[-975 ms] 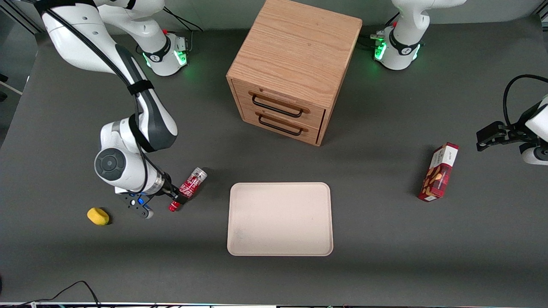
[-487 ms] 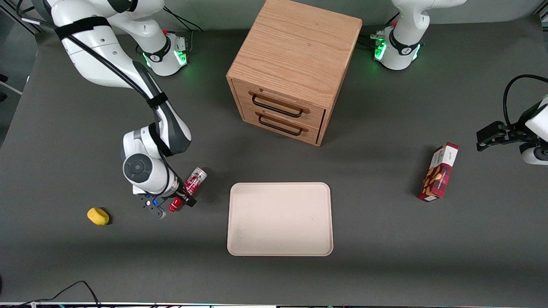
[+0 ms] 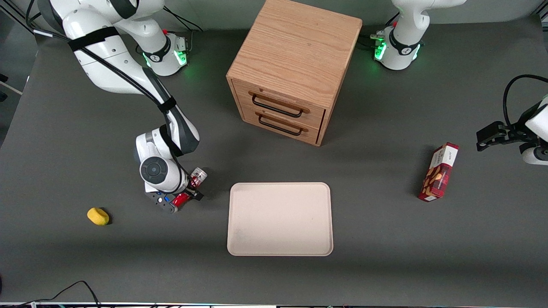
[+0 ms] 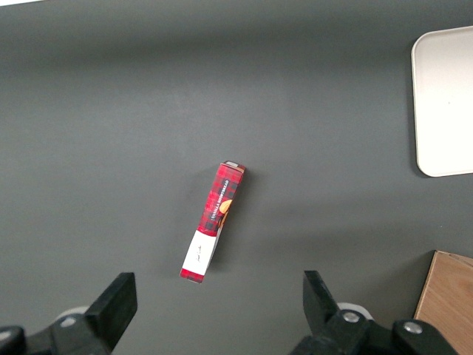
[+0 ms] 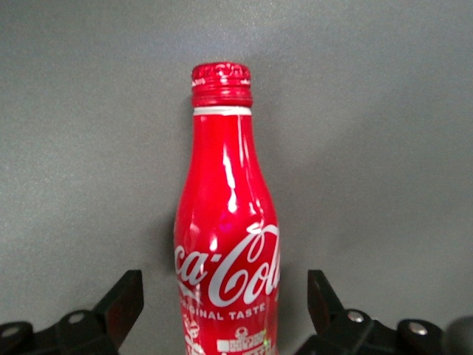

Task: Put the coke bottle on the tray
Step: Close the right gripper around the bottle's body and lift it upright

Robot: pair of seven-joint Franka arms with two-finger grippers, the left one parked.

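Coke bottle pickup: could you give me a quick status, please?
Pincer open, straddling the slim red coke bottle lying on the table. Not gripped. Cream rectangular tray alongside, bare, path unobstructed.

The pincer has come down over the coke bottle, apparently straddling it.

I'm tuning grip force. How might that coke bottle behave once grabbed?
The coke bottle lies on the table, round-bodied, so a nudge could roll it. Its glossy skin looks slippery. The gripper straddles its wide body, open, fingers apart from it.
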